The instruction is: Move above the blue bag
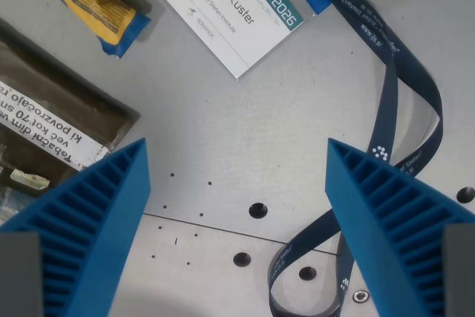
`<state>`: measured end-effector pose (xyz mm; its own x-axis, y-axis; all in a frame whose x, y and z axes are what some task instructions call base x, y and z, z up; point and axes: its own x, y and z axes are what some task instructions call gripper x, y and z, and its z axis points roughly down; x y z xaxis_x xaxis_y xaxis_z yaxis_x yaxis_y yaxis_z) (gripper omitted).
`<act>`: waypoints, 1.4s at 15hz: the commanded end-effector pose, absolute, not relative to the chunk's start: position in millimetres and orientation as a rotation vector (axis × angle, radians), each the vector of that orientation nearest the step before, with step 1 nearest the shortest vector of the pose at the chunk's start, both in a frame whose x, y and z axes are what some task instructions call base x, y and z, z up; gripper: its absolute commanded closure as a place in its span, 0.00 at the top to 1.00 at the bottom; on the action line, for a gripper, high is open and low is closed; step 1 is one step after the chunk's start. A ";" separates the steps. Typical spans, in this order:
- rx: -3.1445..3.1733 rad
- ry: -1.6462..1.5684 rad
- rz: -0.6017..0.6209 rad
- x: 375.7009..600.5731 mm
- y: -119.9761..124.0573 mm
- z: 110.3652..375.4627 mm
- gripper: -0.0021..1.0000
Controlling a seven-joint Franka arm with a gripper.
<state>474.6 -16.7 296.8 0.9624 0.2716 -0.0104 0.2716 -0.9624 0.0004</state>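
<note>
The blue bag (89, 1), a small blue packet with a yellow label, lies at the wrist view's top left, partly cut off by the frame edge. My gripper (237, 161) is open and empty, its two blue ribbed fingers (89, 228) at the lower left and lower right. It hangs over bare grey table, below and to the right of the bag.
A white name badge (230, 12) lies at top centre with a dark blue lanyard (401, 102) looping down the right side under the right finger. A dark tobacco pack (52, 109) with a white warning label lies at left. The grey table (223, 131) has small holes.
</note>
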 end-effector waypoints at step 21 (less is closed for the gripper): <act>3.009 0.981 0.044 479.7 9.7 269.6 1.00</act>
<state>480.7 8.0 271.9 0.9084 0.4173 -0.0274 0.4173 -0.9088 -0.0040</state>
